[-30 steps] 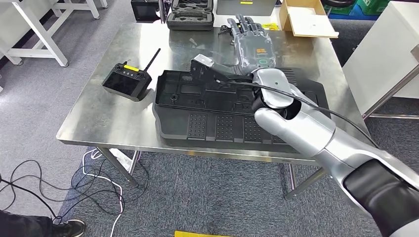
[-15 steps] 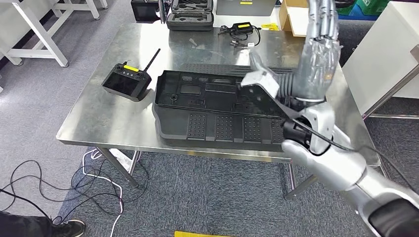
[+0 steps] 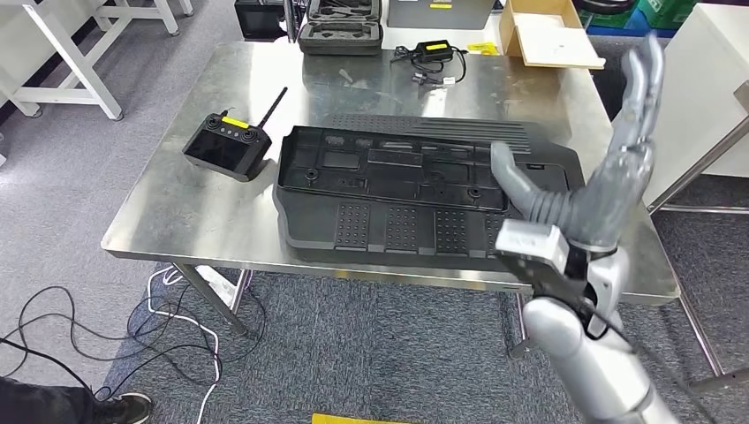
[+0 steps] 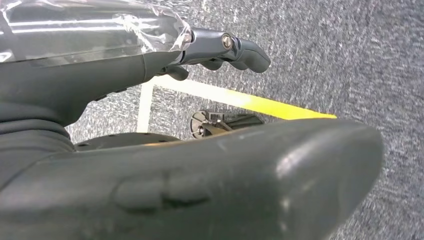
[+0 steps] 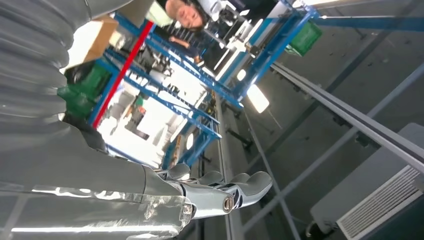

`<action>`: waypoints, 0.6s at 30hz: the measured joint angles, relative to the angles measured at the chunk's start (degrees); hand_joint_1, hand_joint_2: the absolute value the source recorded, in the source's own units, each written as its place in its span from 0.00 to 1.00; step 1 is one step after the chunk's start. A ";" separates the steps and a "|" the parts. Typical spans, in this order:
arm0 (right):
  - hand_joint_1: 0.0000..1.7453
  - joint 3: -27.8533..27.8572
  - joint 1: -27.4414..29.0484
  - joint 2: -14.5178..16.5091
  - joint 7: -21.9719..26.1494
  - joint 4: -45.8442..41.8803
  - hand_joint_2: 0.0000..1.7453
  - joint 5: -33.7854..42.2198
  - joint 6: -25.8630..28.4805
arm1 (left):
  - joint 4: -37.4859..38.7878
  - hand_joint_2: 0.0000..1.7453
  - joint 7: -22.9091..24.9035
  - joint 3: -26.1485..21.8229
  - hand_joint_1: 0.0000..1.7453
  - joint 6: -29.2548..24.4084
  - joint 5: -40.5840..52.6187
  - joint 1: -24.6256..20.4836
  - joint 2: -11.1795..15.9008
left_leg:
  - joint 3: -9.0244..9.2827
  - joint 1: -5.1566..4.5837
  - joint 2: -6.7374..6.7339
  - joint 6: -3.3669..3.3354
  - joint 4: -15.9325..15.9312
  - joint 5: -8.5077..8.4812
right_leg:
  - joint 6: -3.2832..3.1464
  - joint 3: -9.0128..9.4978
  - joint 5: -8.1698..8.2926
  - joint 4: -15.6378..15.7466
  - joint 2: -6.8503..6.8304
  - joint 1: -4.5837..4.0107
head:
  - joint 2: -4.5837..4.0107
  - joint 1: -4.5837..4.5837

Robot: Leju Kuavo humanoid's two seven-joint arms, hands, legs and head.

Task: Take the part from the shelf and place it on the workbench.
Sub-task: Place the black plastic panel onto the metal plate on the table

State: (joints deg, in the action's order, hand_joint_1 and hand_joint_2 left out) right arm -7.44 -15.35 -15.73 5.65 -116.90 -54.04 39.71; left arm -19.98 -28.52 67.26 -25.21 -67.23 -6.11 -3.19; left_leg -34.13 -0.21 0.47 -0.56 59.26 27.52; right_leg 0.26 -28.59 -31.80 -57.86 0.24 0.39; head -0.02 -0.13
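Black part point(image 3: 415, 199) flat on steel workbench point(image 3: 190, 221), right robot hand point(image 3: 609, 168) raised, fingers spread, empty, left robot hand point(image 4: 150, 130) state unclear

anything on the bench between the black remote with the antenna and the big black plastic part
Nothing: in the head view, only bare steel table separates the remote from the black part.

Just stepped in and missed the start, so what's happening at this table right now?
The large black plastic part lies flat on the steel workbench, with nothing holding it. The robot's right hand is raised above the bench's right edge, fingers spread and pointing up, empty. Its left hand hangs down toward the carpeted floor. A remote controller sits left of the part.
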 joint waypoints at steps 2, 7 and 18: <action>0.00 1.83 2.64 2.36 3.19 -0.50 1.00 1.38 0.00 | 0.00 0.00 -0.42 -0.10 0.00 -0.49 -0.76 0.20 0.00 | 0.00 0.00 0.00 0.00 -0.01 0.00 | 0.00 -0.01 0.00 0.00 0.00 0.00 | 0.00 0.00; 0.00 4.79 6.26 6.95 6.21 -1.00 1.00 2.42 0.00 | 0.00 0.00 -0.74 -0.24 0.00 -1.07 -1.35 0.27 0.00 | 0.02 0.00 -0.02 0.01 -0.02 -0.01 | 0.00 0.00 0.00 0.00 0.01 0.00 | 0.00 0.00; 0.00 6.23 9.06 11.43 5.87 -1.10 1.00 3.24 0.00 | 0.00 0.00 -0.81 -1.45 0.00 -3.04 -1.29 0.38 -0.02 | 0.02 -0.01 -0.05 0.01 -0.02 -0.01 | 0.01 0.00 0.00 0.00 0.02 0.02 | 0.00 0.00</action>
State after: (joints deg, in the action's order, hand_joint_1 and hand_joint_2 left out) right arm -1.21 -6.29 -4.31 11.52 -118.01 -50.80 39.71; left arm -19.98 -29.33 65.81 -28.24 -68.53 -5.73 -3.21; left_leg -34.10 -0.22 0.42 -0.56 59.24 27.52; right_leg 0.26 -28.58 -31.80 -57.86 0.26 0.41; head -0.02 -0.13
